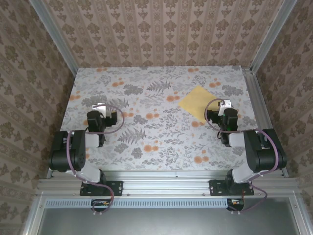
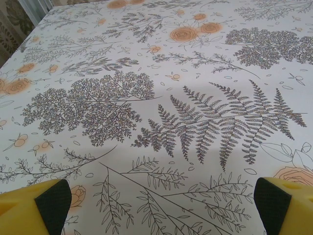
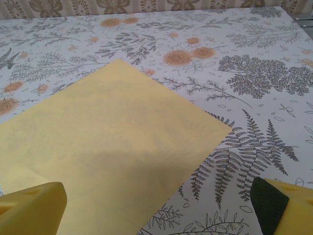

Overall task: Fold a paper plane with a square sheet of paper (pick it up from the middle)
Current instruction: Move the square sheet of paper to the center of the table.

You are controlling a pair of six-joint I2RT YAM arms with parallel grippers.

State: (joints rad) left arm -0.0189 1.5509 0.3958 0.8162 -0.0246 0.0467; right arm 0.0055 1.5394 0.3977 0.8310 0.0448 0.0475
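The square sheet of paper is pale yellow and lies flat and unfolded on the flowered table, right of centre, turned like a diamond. My right gripper hovers at the sheet's near right edge, open. In the right wrist view the sheet fills the left and middle, and my right gripper has its yellow fingers spread wide with nothing between them. My left gripper hangs over bare tablecloth at the left, far from the sheet. In its own view my left gripper stands open, its black pads wide apart.
The table carries a cloth printed with grey ferns and orange flowers. Patterned walls close it in at the back and both sides, with aluminium posts at the far corners. Both arm bases sit at the near edge.
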